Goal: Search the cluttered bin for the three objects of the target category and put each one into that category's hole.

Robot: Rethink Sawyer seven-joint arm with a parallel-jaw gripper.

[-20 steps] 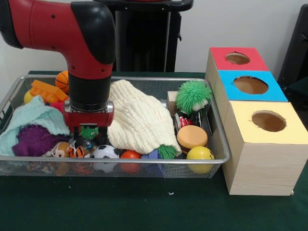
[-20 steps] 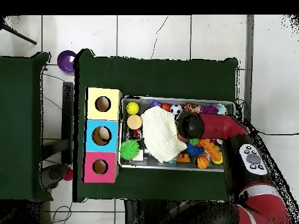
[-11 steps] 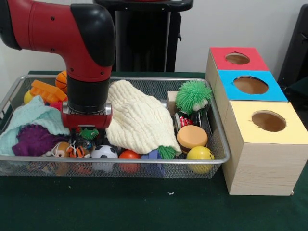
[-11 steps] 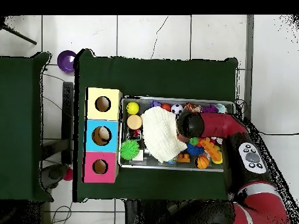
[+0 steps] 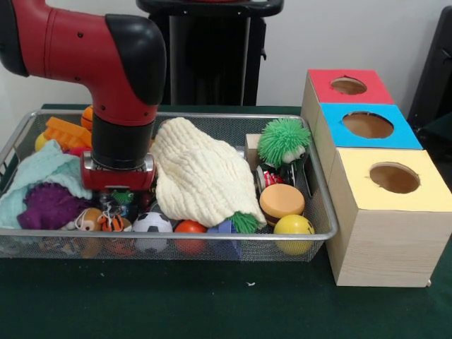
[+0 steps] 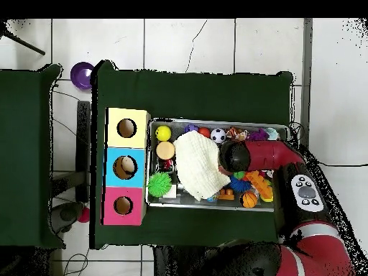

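Front view: gripper (image 5: 121,200) sits low in the wire bin (image 5: 321,212), left of the cream cloth (image 5: 201,176), a small green spiky toy (image 5: 123,197) directly under its wrist, jaw state indiscernible, three coloured-hole boxes (image 5: 374,176) far right.

1 wire bin (image 5: 321,212), 3 boxes with holes (image 5: 385,212), 2 cloths (image 5: 201,176), 1 soccer ball (image 5: 153,223)

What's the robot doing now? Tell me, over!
Pincer low in bin, state hidden. Small green toy beneath it. Cream cloth alongside, covering toys.
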